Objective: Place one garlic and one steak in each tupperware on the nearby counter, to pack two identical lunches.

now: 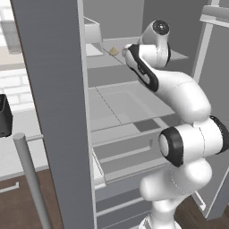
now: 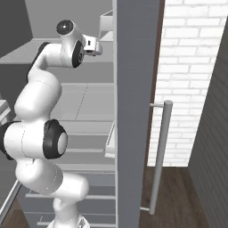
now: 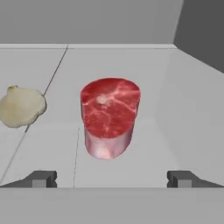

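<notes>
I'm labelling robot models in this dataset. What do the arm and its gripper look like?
The arm is glossy white, built of rounded, bulbous segments joined by black rings, with round dark caps on the joints. The gripper ends in two small, dark grey, blocky fingertips. No cables or markings are visible.

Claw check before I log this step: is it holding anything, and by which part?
Nothing is held. The claw is open, its tips apart and short of the steak; the garlic lies off to one side.
</notes>
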